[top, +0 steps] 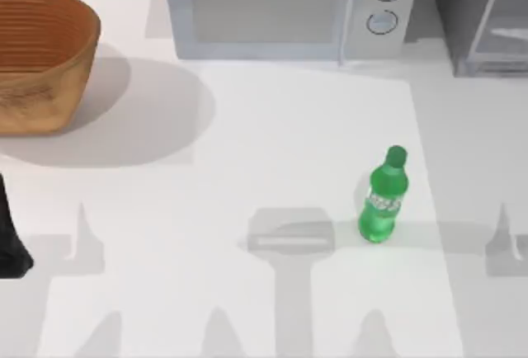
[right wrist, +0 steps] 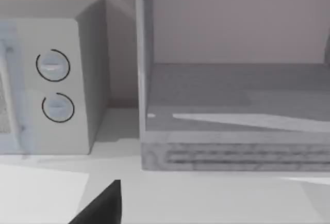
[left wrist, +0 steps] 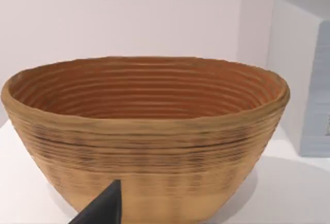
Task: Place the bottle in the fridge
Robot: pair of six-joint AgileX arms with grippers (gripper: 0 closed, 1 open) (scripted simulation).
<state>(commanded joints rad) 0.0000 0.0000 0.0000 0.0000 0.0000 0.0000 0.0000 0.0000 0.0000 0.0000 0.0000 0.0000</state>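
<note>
The white surface (top: 272, 127) is carrying everything, with grey shadows of the rig lying across its near edge. The fridge (top: 483, 16) is standing at the far right corner; in the right wrist view the fridge (right wrist: 234, 115) is presenting an open interior with a flat grey floor and a speckled base strip, so the door appears to be open. The white microwave (top: 289, 7) is sitting along the far edge, just left of the fridge, with two round knobs on its right side; the right wrist view is showing the microwave (right wrist: 56, 84) close beside the fridge with a narrow gap between them. The woven basket (top: 41, 57) is resting at the far left corner, upright; the left wrist view is looking straight at the basket (left wrist: 147, 141) and its ribbed inner wall.

The bottle (top: 384, 197) is standing upright on the surface right of centre, toward the near edge, well apart from the fridge and touching nothing else.

Left arm (top: 10, 238): a dark part is showing at the left edge. A dark tip of the left pincer (left wrist: 103, 208) is pointing toward the basket; cannot tell if it is spread or pressed together. A dark tip of the right pincer (right wrist: 103, 206) is facing the fridge; its state cannot be told either.
</note>
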